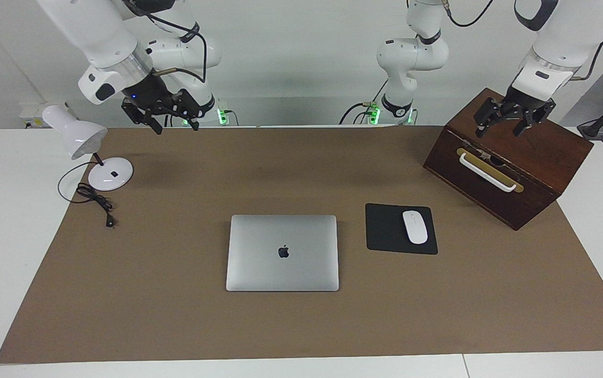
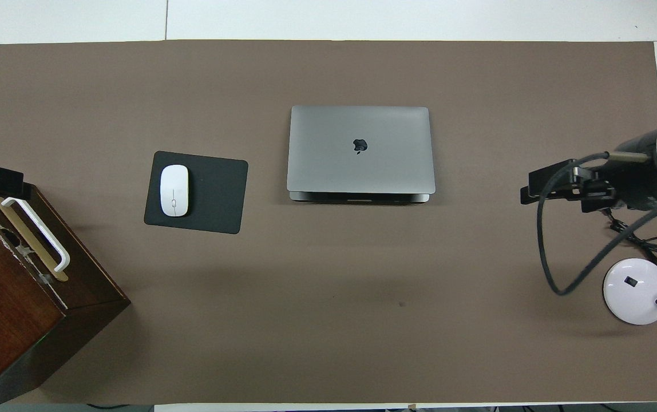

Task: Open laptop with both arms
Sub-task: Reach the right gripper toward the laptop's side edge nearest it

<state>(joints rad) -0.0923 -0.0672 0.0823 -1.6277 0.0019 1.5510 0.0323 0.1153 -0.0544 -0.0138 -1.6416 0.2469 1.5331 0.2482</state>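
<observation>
We saw the flat, matte-silver laptop (image 1: 282, 252) shut mid-mat, mouse pad (image 1: 388, 229) at its 3 o'clock, left gripper (image 1: 512, 121) splayed over the box (image 1: 543, 152), right gripper (image 1: 167, 116) spread, moving.

The wooden box (image 2: 14, 297) and lamp (image 2: 637, 289) run off the overhead view's edges

Light is bright and even, falling from above. Around the laptop (image 1: 282, 252) shadows are thin and soft; broader faint ones lie on the brown mat (image 1: 186, 315) nearer the robots than the laptop. Its lid shows a mild sheen. Both views are sharp, without visible bending at the edges.
</observation>
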